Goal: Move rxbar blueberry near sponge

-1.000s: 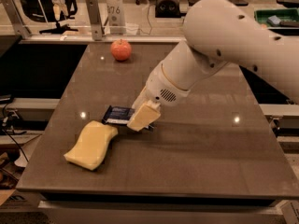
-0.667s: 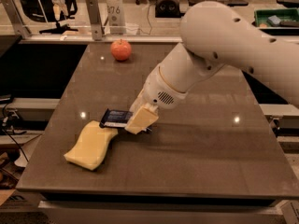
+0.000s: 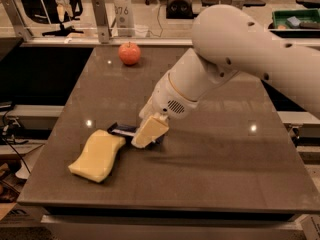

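The rxbar blueberry (image 3: 121, 130), a dark blue wrapper with a white patch, sticks out to the left of my gripper (image 3: 150, 131), just above the table. Its right end is hidden behind the yellowish fingers (image 3: 152, 129). The gripper is opening at the bar at the end of the big white arm, which comes in from the upper right. The sponge (image 3: 97, 155), a thick pale yellow slab with wavy edges, lies flat on the table at the front left. Its upper right corner is just below and left of the bar, very close to it.
A red apple (image 3: 129, 53) sits at the table's far edge, left of centre. The dark table (image 3: 225, 159) has its front edge close below the sponge. The white arm (image 3: 235, 54) hangs over the right half. Lab clutter lies beyond the far edge.
The gripper and the bar have moved slightly left and toward the front, closer to the sponge. The sponge and the apple have not moved.
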Robot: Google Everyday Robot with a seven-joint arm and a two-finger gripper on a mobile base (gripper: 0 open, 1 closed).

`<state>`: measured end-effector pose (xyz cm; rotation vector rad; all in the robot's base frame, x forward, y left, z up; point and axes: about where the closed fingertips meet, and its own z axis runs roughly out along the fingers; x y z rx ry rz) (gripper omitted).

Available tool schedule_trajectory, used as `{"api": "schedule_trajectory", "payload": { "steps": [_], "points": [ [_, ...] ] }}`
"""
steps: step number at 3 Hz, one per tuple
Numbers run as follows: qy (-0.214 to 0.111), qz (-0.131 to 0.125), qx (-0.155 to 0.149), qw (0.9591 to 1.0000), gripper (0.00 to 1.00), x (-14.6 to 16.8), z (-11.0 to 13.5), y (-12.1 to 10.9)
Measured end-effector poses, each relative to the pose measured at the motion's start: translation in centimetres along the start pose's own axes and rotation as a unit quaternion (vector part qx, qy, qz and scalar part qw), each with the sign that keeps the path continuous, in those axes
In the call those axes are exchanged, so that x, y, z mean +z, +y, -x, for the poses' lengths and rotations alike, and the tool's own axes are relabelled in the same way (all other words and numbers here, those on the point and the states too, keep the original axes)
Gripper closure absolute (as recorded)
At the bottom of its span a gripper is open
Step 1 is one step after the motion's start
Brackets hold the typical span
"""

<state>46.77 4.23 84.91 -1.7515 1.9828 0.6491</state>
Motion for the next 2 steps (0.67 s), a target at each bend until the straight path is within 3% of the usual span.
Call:
{"api": "schedule_trajectory", "payload": {
  "steps": [1, 2],
  "points": [
    [0.001, 0.0, -0.001, 1.0, 0.0, -0.01, 0.1, 0.11],
    [0.001, 0.0, -0.001, 1.0, 0.0, -0.01, 0.1, 0.12]
  ]
}}
